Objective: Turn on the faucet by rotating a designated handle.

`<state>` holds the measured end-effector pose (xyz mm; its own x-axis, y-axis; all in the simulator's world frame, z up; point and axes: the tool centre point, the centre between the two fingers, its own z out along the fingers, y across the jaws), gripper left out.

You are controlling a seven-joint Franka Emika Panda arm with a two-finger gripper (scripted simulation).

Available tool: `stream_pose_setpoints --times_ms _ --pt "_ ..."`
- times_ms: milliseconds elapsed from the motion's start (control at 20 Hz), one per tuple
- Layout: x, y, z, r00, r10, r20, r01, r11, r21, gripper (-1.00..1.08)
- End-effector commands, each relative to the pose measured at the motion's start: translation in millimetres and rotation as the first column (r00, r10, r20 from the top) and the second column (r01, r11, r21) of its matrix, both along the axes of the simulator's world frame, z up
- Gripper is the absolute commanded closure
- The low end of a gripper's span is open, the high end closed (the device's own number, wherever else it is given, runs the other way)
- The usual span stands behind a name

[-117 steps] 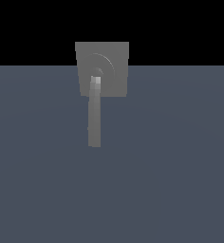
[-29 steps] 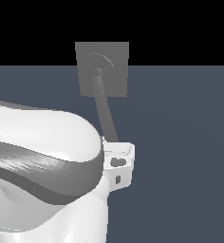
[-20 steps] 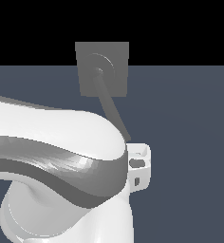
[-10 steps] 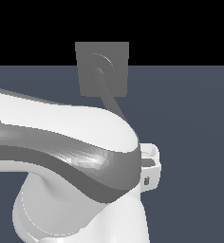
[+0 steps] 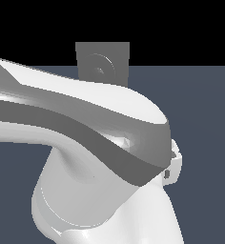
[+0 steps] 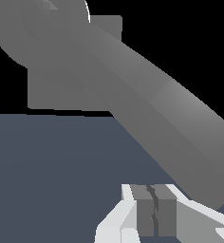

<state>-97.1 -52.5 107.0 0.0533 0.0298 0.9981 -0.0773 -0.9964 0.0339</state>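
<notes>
Showing one faucet [image 5: 103,62], one handle [image 6: 147,107], one closed pincer [image 6: 154,216]

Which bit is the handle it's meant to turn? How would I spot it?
Find the square grey plate of the faucet standing at the back of the blue-grey floor. From the round hub at its middle a long, slim grey bar runs out slantwise: that is the handle. It is the only long bar, unlike the flat plate and the glossy white arm.
</notes>
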Motion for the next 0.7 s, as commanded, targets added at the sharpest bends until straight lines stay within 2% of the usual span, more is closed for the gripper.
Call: stream_pose_setpoints --times_ms 0,650 --pt "4 -12 21 0.999 -0.007 0.033 0.007 1.0 -0.005 1.08" --pt "3 -46 58 0.999 -0.009 0.043 0.009 1.0 -0.008 1.08"
